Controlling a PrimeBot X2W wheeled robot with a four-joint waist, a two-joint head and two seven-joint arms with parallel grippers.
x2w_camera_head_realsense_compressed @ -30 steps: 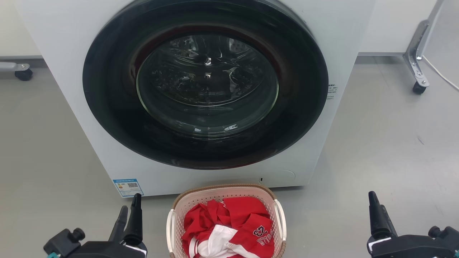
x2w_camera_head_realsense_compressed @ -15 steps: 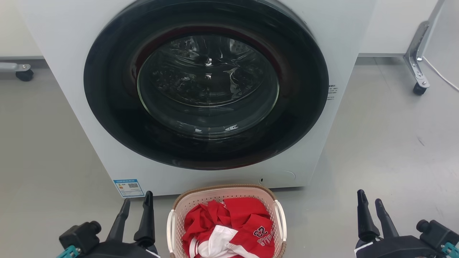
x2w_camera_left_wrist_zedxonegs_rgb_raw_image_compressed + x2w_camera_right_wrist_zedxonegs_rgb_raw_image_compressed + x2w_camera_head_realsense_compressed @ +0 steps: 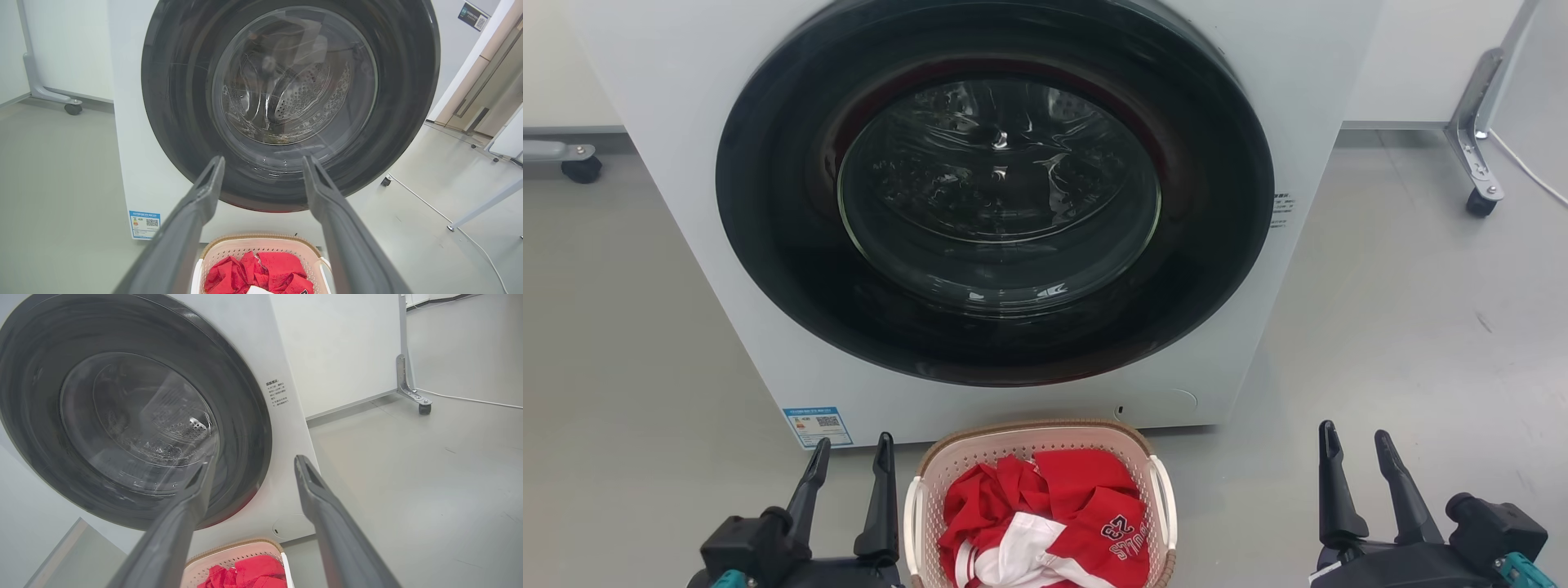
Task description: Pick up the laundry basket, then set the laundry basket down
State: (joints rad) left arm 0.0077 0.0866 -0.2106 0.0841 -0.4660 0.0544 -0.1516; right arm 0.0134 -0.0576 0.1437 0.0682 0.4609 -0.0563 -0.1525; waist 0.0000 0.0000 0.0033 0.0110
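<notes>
Grey floor (image 3: 1405, 327) in a bare, white-walled room carries a white front-loading washing machine (image 3: 662, 163) with its round dark door (image 3: 999, 192) shut. The laundry basket (image 3: 1033, 427) stands on the floor at the bottom centre of the head view, just in front of the machine's foot, heaped with red-and-white clothing (image 3: 1045, 498).

The left gripper (image 3: 852, 445) hovers at the lower left, just beside the basket's left handle (image 3: 912, 523) in the frame, its jaws parted and holding nothing. Whether it is level with the handle cannot be told. The right gripper (image 3: 1354, 433) hangs at the lower right, well apart from the right handle (image 3: 1165, 510), jaws likewise spread and empty.

The step in hand appears to be the approach, with the basket on the floor and neither handle taken. The next move seems to call for both grippers to come down and inward to the white handles, the right one having farther to go. The jaws would then close evenly so the load lifts level.

Readable writing is scarce. A black "23" (image 3: 1116, 527) edged in white shows upside down on the red cloth, beside letters that seem to end "ULLS". A blue sticker (image 3: 817, 425) with a QR code sits at the machine's lower left corner, its print too small to read. A block of small dark print (image 3: 1282, 208) to the right of the door is equally illegible.
</notes>
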